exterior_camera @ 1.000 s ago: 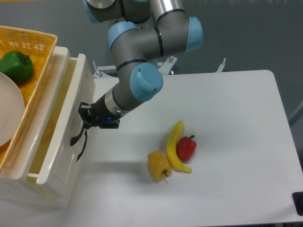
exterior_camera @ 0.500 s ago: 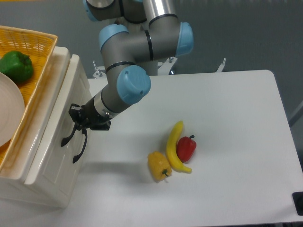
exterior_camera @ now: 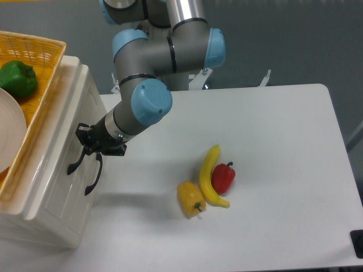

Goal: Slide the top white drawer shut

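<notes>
Change since a second ago: drawer front and arm have both shifted left; the gap showing the tub's inside has gone, so the top white drawer (exterior_camera: 54, 170) now sits flush in the cabinet.
Nearest things: yellow pepper (exterior_camera: 190, 198), banana (exterior_camera: 210, 175) and red pepper (exterior_camera: 223, 177) lie bunched on the white surface (exterior_camera: 272, 170), well apart from the drawer.
Gripper: gripper (exterior_camera: 91, 148) pressed up to the drawer front beside the upper black handle (exterior_camera: 74, 164).
Jaws: pressed together.
Step in hand: push just finished, by my judgement.
Next move calls for: backing off without catching the handle.
Farthest: yellow wicker basket (exterior_camera: 34, 51) on the cabinet top, holding a green pepper (exterior_camera: 18, 79).
</notes>
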`<state>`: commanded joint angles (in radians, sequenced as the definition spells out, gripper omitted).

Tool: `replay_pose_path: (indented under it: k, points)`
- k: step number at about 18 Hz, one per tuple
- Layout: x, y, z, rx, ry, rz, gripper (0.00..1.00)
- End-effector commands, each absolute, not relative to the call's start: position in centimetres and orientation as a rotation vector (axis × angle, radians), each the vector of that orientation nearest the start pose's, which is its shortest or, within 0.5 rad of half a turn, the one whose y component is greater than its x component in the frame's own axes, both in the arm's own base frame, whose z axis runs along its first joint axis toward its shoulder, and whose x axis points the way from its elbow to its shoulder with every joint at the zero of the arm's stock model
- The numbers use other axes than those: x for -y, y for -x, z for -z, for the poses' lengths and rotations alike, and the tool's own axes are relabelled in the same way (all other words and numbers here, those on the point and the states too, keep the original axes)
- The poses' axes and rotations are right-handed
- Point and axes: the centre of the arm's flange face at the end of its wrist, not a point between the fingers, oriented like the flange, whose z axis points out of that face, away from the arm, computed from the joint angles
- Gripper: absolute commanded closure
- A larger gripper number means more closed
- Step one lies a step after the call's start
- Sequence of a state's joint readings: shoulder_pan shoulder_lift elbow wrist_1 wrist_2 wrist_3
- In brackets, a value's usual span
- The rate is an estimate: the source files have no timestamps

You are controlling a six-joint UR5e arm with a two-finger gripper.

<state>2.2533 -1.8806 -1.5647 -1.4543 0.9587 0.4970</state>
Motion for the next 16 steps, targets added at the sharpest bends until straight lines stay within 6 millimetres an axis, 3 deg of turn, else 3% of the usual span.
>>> replay_pose_path:
  k: [5, 7, 11, 16]
  points:
    - [-55.3, 30.1, -36.2, 0.441, 2.798, 0.661, 0.32]
    - [-54.5, 33.7, -37.2, 0.478, 2.774, 0.571, 0.01]
    - [-52.0, 40.8, -39.3, 0.550, 2.682, 0.404, 0.00]
    - [-49.8, 44.2, -38.9, 0.337, 2.695, 0.286, 0.00]
